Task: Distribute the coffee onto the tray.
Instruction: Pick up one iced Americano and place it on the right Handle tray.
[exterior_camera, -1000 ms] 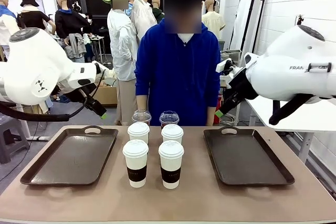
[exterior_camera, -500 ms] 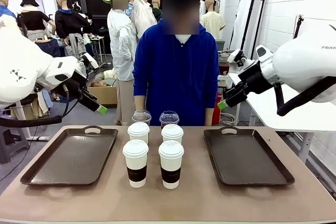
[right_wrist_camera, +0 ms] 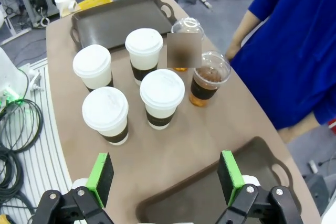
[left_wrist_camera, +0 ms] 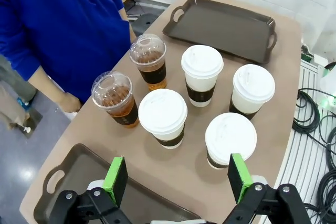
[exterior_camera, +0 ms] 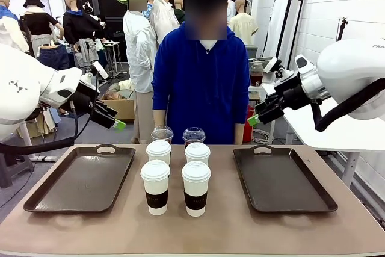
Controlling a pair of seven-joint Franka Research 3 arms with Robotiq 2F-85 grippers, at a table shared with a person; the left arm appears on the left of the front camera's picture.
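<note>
Six cups of coffee stand in a block at the table's middle. Four are white lidded paper cups (exterior_camera: 156,186) (exterior_camera: 196,188) (exterior_camera: 159,150) (exterior_camera: 197,151), and behind them are two clear dome-lidded cups (exterior_camera: 162,133) (exterior_camera: 194,135). An empty dark tray (exterior_camera: 81,179) lies to their left and another tray (exterior_camera: 281,179) to their right. My left gripper (exterior_camera: 118,125) hovers high over the left tray's far edge; in its wrist view it (left_wrist_camera: 177,179) is open above the white cups (left_wrist_camera: 163,116). My right gripper (exterior_camera: 252,120) hangs above the right tray's far edge, open (right_wrist_camera: 165,178) and holding nothing.
A person in a blue top stands at the far edge, directly behind the cups, arms hanging down. Bare tabletop (exterior_camera: 222,227) runs along the front. Cables (right_wrist_camera: 13,124) lie on the floor beside the table.
Both arms have shifted posture and drawn their bodies outward. Both grippers have risen slightly. The cups and trays have not moved.
</note>
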